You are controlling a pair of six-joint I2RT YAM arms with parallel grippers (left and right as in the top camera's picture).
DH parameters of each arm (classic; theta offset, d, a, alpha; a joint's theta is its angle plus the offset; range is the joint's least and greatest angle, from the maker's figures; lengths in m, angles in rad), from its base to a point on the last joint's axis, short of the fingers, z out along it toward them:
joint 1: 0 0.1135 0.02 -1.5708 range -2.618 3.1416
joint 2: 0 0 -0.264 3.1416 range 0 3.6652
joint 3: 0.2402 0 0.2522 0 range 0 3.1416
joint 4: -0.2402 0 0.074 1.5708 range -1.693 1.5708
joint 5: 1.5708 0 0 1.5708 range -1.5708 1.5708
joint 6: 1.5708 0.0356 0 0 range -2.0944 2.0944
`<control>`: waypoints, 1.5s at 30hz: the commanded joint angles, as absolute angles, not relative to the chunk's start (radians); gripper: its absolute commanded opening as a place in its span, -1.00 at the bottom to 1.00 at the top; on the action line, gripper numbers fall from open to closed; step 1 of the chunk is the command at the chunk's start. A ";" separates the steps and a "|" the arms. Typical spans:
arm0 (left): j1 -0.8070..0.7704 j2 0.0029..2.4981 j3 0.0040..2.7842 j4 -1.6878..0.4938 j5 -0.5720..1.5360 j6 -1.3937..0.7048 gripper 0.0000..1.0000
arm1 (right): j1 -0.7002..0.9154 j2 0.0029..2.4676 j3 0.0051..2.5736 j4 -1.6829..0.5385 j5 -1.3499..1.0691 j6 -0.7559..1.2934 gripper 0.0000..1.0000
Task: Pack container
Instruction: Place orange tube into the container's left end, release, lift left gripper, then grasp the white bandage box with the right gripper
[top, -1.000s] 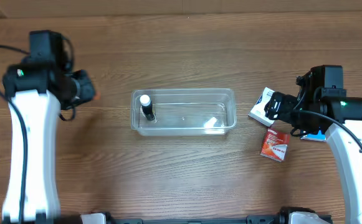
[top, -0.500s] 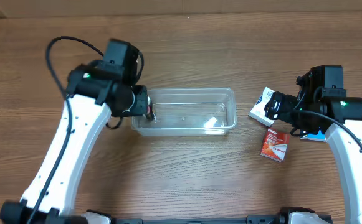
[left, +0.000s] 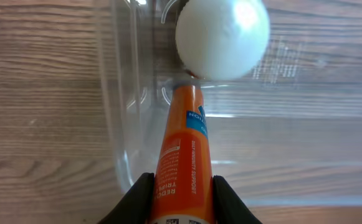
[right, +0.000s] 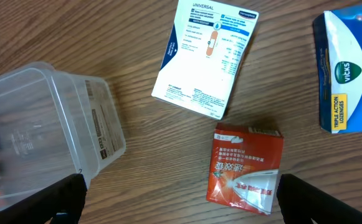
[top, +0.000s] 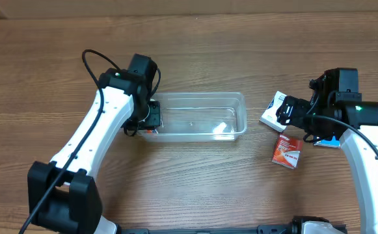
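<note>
Left gripper (left: pixel 182 190): clenched on orange tube (left: pixel 187 143), fingers either side of its lower body, another bottle's white cap (left: pixel 223 37) at the far end. Container (left: pixel 115 124): clear tub, mid-table on wooden table (top: pixel 189 182), tube at its left end. Right gripper (right: pixel 181 205): spread wide, grasping nothing, hovering to the right of the container. Beneath it, lying apart: white printed box (right: pixel 205 56), red packet (right: pixel 246 165), blue Vicks box (right: pixel 349 68).
</note>
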State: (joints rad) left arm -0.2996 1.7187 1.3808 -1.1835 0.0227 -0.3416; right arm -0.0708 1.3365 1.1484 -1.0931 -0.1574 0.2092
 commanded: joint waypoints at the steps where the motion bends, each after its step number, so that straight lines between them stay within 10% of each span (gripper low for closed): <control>1: -0.302 1.752 1.361 -1.166 0.015 -0.359 -0.75 | -0.074 1.332 1.179 -1.091 -0.158 0.213 1.00; 3: -0.302 1.759 1.361 -1.164 0.015 -0.359 -0.69 | -0.074 1.332 1.179 -1.091 -0.158 0.213 1.00; 13: -0.302 1.716 1.477 -1.155 0.015 -0.298 1.00 | -0.074 1.332 1.179 -1.092 -0.158 0.213 1.00; 27: -0.299 1.380 1.665 -1.193 -0.117 -0.263 1.00 | -0.074 1.332 1.179 -1.091 -0.158 0.213 1.00; 33: -0.214 1.253 1.665 -1.208 -0.164 -0.311 1.00 | -0.050 1.344 1.154 -1.186 -0.160 0.213 -0.90; 45: -0.115 1.272 1.665 -1.212 -0.130 -0.338 1.00 | 0.449 1.349 0.945 -0.972 -0.200 0.384 -0.92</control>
State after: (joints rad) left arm -0.1219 1.2526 1.6485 -1.2114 -0.1390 -0.3153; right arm 0.3538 1.3495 0.9649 -1.0183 -0.1921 0.2905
